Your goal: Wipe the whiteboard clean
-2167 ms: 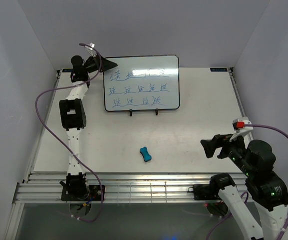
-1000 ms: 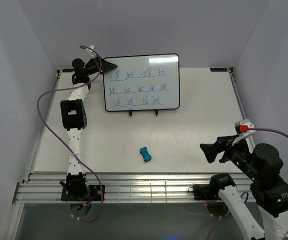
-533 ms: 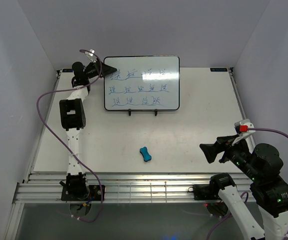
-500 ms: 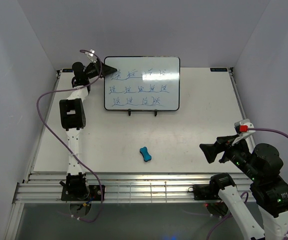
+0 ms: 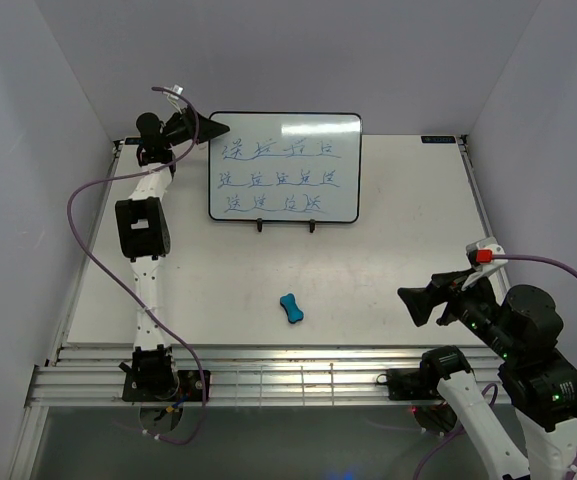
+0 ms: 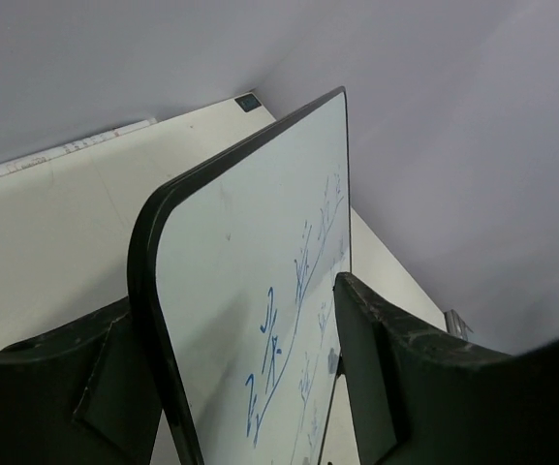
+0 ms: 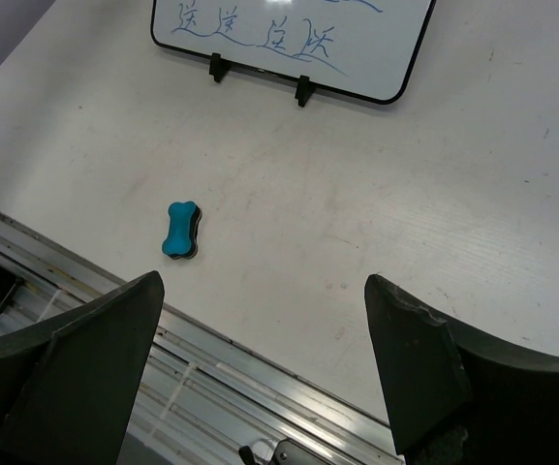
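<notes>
The whiteboard [image 5: 283, 167] stands upright on a thin black wire stand [image 5: 262, 226] at the far side of the white counter [image 5: 398, 230], its glossy face carrying 3 rows of blue handwriting. The left arm [image 5: 143, 225] reaches along the counter's left edge to the board's upper left corner. In the wrist view the left jaws are spread open on either side of that rounded, black-framed corner, 1 finger behind the board and 1 in front of its written face. Whether either finger touches the board cannot be told. A small blue bone-shaped eraser [image 5: 290, 308] lies flat on the counter, well in front of the stand and apart from both arms. The right arm [image 5: 523, 350] holds the right jaws wide open above the near right part of the counter, to the right of the eraser.
</notes>
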{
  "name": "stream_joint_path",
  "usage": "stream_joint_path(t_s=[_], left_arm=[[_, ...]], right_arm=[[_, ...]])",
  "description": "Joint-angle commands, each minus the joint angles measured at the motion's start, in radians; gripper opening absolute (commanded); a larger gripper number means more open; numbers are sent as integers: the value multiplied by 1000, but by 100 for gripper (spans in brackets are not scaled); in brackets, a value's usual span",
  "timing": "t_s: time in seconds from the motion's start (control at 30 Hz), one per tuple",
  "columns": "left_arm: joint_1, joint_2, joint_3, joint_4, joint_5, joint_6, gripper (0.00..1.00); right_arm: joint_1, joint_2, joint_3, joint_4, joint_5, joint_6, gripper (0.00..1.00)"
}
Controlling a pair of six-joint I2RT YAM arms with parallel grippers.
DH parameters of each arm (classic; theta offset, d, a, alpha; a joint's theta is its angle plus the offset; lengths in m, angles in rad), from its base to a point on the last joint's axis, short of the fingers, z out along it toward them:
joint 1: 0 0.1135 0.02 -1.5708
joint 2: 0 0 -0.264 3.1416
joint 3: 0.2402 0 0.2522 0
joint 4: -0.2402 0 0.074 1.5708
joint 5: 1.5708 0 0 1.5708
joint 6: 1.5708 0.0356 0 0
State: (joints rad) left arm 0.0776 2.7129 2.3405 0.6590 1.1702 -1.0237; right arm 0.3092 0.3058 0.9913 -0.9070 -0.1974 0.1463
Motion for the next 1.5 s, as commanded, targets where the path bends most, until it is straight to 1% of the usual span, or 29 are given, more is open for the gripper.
stream_joint_path(t_s=[0.0,0.07,0.13,0.23,0.3,0.43,0.5,0.8,0.9,0.97,1.1,1.13,1.2,1.23,1.47], left_arm=[[7,-56,22,-4,14,-1,72],[7,-48,26,-4,13,-4,69],[7,-42,31,-4,11,-10,62],[7,-28,39,-6,8,-15,59],[5,-18,55,-4,5,-19,56],[2,-1,63,-4,5,-19,59],[1,18,75,-4,5,-24,59],[-10,42,91,7,-15,-26,52],[-12,51,89,17,-24,-32,48],[-13,54,89,27,-29,-35,48],[-12,51,88,37,-40,-41,31],[-12,51,86,47,-44,-47,20],[-13,51,86,56,-47,-56,10],[-13,51,86,63,-49,-65,0],[-10,10,26,139,-66,-113,0]], right_arm=[[4,7,-3,60,-23,-13,90],[4,6,0,57,-19,-14,90],[4,6,6,48,-14,-16,90],[4,7,10,42,-11,-16,90],[4,9,10,42,-8,-16,90],[4,13,6,37,9,-33,90],[4,18,9,37,13,-37,90],[4,46,23,36,27,-66,90],[4,47,18,45,33,-68,90],[4,53,6,48,27,-68,90],[5,59,-3,54,16,-65,90],[4,58,-3,54,21,-63,90],[4,58,-2,57,24,-59,90],[4,59,-2,60,24,-59,90],[5,59,6,63,21,-51,90]])
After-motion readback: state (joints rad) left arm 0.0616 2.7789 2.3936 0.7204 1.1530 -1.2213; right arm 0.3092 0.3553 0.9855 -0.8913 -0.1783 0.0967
